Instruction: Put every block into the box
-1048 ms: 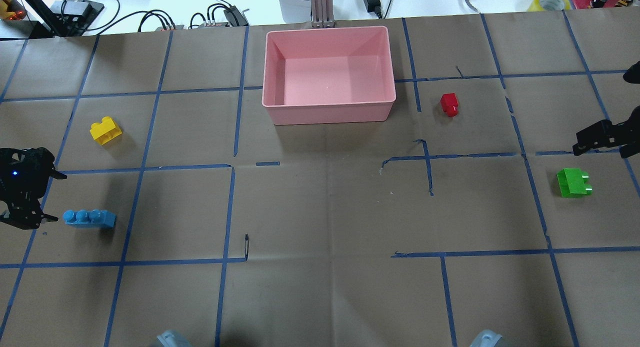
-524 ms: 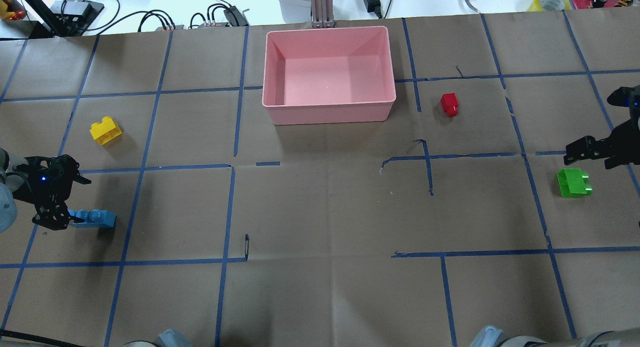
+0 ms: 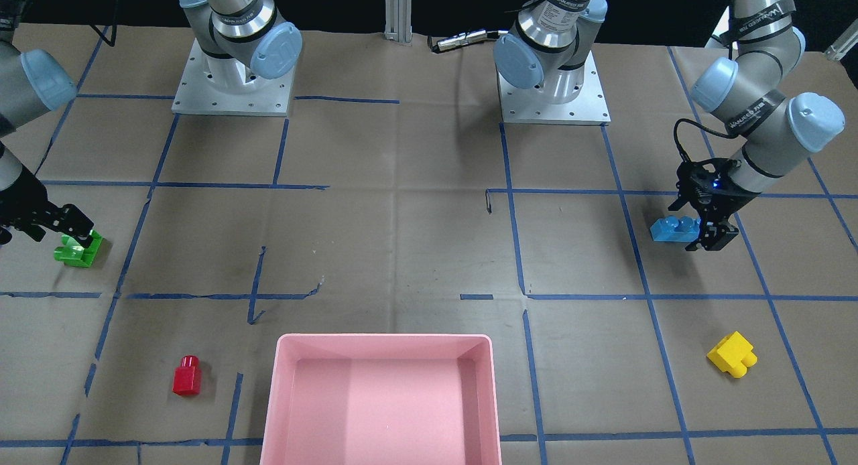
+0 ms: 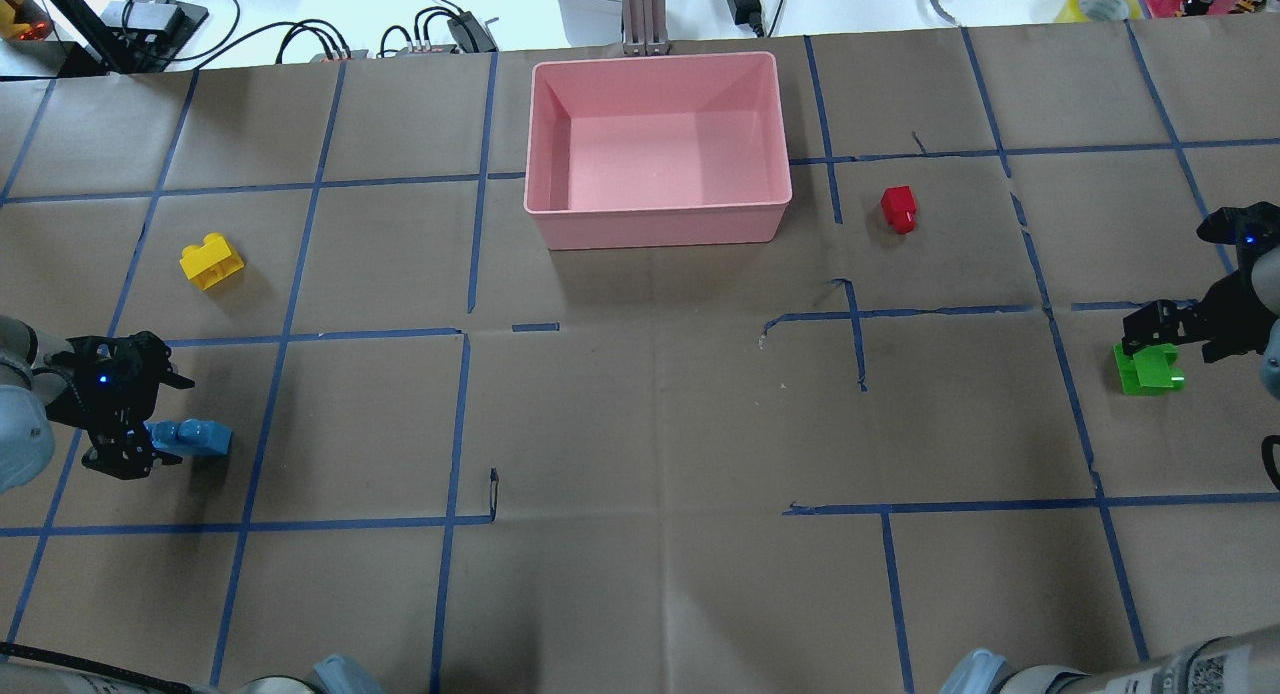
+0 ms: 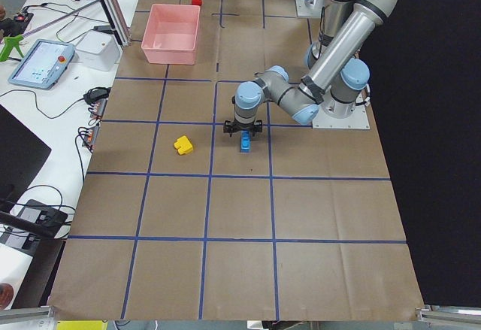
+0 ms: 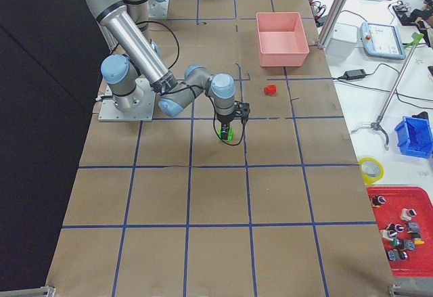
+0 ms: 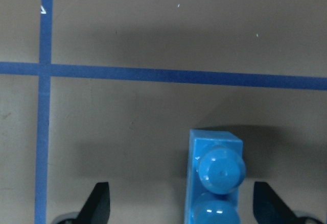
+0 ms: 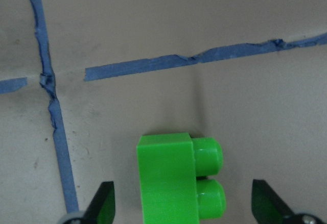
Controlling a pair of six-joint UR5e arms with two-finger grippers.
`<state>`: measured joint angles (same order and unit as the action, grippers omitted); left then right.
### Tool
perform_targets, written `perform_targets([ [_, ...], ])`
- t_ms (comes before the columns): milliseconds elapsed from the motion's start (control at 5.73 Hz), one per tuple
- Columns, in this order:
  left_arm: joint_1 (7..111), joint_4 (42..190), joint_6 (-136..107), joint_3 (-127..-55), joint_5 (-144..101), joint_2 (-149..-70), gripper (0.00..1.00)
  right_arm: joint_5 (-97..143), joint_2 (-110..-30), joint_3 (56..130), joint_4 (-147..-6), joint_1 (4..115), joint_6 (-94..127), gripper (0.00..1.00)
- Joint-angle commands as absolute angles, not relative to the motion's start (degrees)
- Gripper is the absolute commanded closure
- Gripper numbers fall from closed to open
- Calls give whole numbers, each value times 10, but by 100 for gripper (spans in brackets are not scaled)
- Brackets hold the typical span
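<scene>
My left gripper (image 4: 150, 421) stands open, low over the left end of the blue three-stud block (image 4: 195, 437). In the left wrist view that blue block (image 7: 214, 183) lies between the fingers, nearer the right one. My right gripper (image 4: 1172, 336) is open over the green block (image 4: 1148, 369); in the right wrist view the green block (image 8: 173, 183) lies between its two fingertips (image 8: 104, 203). The yellow block (image 4: 211, 261) and the small red block (image 4: 898, 209) lie loose on the paper. The pink box (image 4: 655, 212) at the far middle holds nothing.
Brown paper with blue tape lines covers the table (image 4: 650, 424). Cables, a tape roll (image 4: 1098, 2) and a metal post (image 4: 645, 14) sit beyond the far edge. Both arm bases (image 3: 231, 76) stand on the robot's side.
The left gripper has moved right and come over the blue block's end. The right gripper has moved left and down onto the green block. No block has shifted.
</scene>
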<state>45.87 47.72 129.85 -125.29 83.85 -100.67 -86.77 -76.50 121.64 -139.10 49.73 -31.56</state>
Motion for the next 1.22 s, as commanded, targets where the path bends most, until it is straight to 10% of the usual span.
perform_targets([
  [0,450,477,1301,-1258,838,-1009,1,-873,-739,1222,-1425,495,-318,6],
  [698,449,478,1300,-1261,839,-1009,26,-885,-737,1232,-1425,495,-320,13],
  [1048,449,468,1302,-1258,840,-1018,65,-886,-738,1231,-1421,495,-319,73],
])
